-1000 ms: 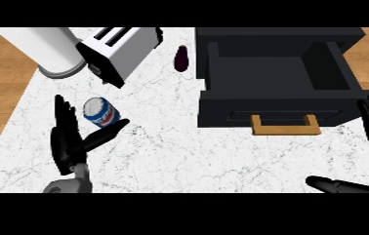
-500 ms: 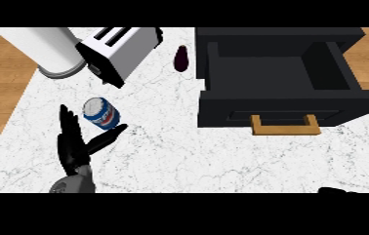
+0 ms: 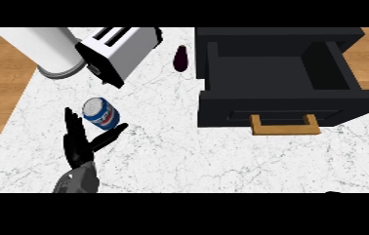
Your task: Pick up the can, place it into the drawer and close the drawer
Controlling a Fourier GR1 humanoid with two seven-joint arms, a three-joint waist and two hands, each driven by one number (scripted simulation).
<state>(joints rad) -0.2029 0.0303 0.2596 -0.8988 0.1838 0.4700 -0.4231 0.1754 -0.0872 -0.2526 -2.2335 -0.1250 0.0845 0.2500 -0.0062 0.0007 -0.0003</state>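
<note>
A blue and white can (image 3: 101, 114) with a red mark stands on the white marble counter (image 3: 166, 151), left of centre. My left hand (image 3: 79, 145) comes up from the lower left, open, with straight fingers just left of the can and the thumb stretched out under it. I cannot tell whether the thumb touches the can. The black drawer (image 3: 277, 70) at the right is pulled open and holds nothing, its wooden handle (image 3: 284, 125) facing me. My right hand does not show.
A white paper towel roll (image 3: 51, 51) stands at the back left, with a silver toaster (image 3: 119, 51) beside it. A small dark purple object (image 3: 181, 58) lies between the toaster and the drawer. A wooden floor (image 3: 10, 83) shows past the counter's left edge.
My left hand has slid slightly down and to the right, staying open beside the can. My right hand has sunk out of view at the lower right edge.
</note>
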